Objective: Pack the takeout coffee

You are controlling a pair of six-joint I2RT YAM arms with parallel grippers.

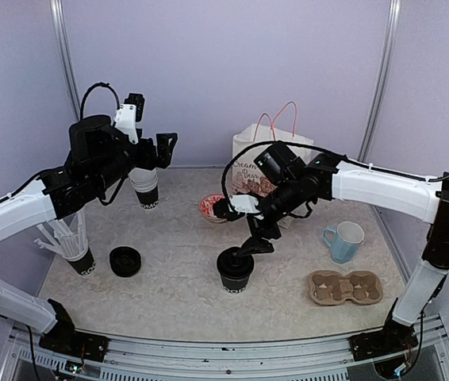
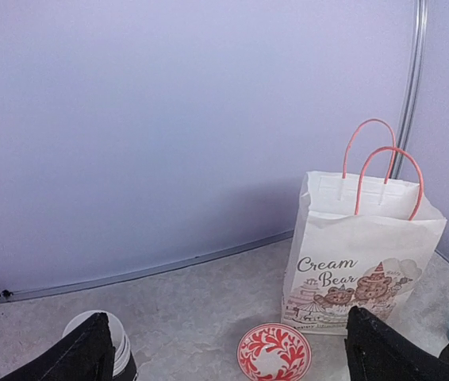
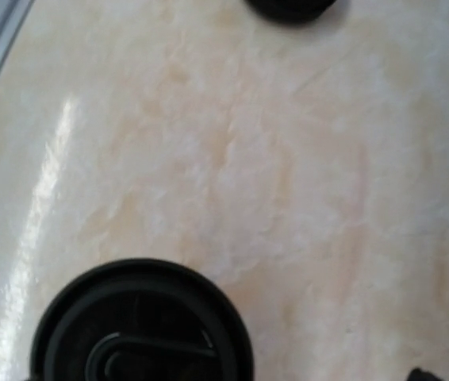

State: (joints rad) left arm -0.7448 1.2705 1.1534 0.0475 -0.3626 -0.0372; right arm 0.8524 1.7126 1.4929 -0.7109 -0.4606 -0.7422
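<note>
A black takeout coffee cup (image 1: 235,271) with its black lid (image 3: 141,325) on stands at the table's middle. My right gripper (image 1: 245,227) hovers just above and behind it, open and holding nothing; only one fingertip (image 3: 423,373) shows in the right wrist view. A stack of black cups (image 1: 145,190) with white rims (image 2: 117,349) stands at the back left. My left gripper (image 1: 155,149) is raised above it, open and empty, with its fingers (image 2: 90,353) wide apart in the left wrist view. A loose black lid (image 1: 125,260) lies at the front left.
A white paper bag (image 1: 268,163) (image 2: 359,254) with pink handles stands at the back. A red patterned bowl (image 1: 211,208) (image 2: 274,352) lies before it. A light-blue mug (image 1: 345,240) and a cardboard cup carrier (image 1: 346,287) sit at the right. A black cup of white straws (image 1: 76,252) stands far left.
</note>
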